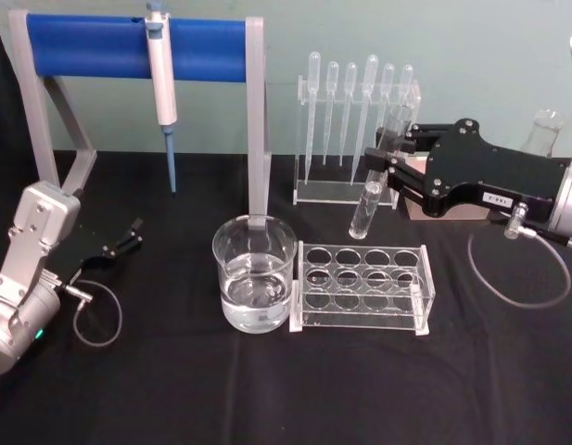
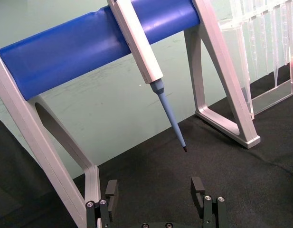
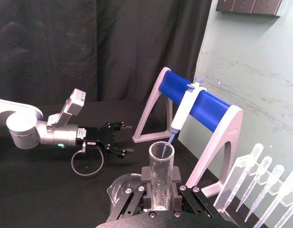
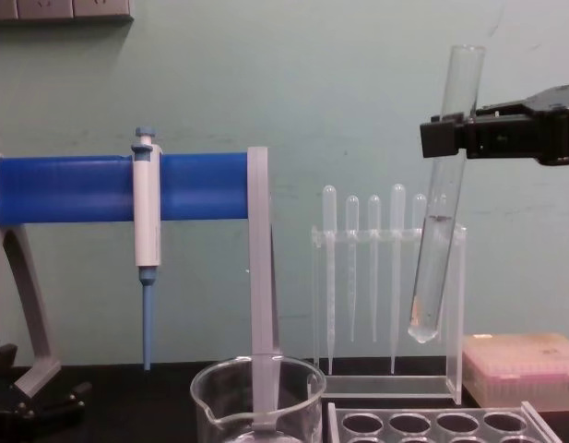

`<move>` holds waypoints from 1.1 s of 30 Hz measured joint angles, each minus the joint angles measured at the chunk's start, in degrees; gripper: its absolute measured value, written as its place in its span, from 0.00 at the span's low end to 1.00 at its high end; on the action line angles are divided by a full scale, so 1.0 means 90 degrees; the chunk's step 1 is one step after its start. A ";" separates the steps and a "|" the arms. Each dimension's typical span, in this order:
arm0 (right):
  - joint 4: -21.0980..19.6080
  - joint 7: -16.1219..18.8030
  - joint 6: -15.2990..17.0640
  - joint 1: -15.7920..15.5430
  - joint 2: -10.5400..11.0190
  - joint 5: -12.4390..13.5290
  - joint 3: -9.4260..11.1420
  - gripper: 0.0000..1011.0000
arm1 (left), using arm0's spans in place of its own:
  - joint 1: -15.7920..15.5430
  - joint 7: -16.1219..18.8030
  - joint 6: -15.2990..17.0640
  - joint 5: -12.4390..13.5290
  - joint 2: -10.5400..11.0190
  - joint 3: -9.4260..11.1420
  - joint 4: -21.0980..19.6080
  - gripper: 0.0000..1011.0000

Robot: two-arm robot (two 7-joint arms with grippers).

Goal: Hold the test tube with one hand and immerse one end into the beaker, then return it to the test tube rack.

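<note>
One clear round-bottomed glass test tube (image 1: 366,206) is held tilted in the air, clamped in the black right tool (image 1: 389,159), near the clear twelve-hole rack (image 1: 363,301) and one wide glass beaker (image 1: 254,273). The left tool (image 1: 133,236) is parked released. The tube's midsection is hidden by the tool.

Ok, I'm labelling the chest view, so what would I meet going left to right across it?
Pipettor → beaker → test tube, held in the right gripper → pink box.
</note>
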 joint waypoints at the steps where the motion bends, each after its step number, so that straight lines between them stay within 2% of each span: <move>1: 0.0000 0.0000 0.0000 0.0000 -0.0001 0.0000 0.0000 0.22 | 0.0000 0.0000 0.0000 0.0000 0.0000 0.0000 0.0000 0.99; 33: 0.0010 -0.0003 0.0000 -0.0021 -0.0025 -0.0005 0.0013 0.22 | 0.0000 0.0000 0.0000 0.0000 0.0000 0.0000 0.0000 0.99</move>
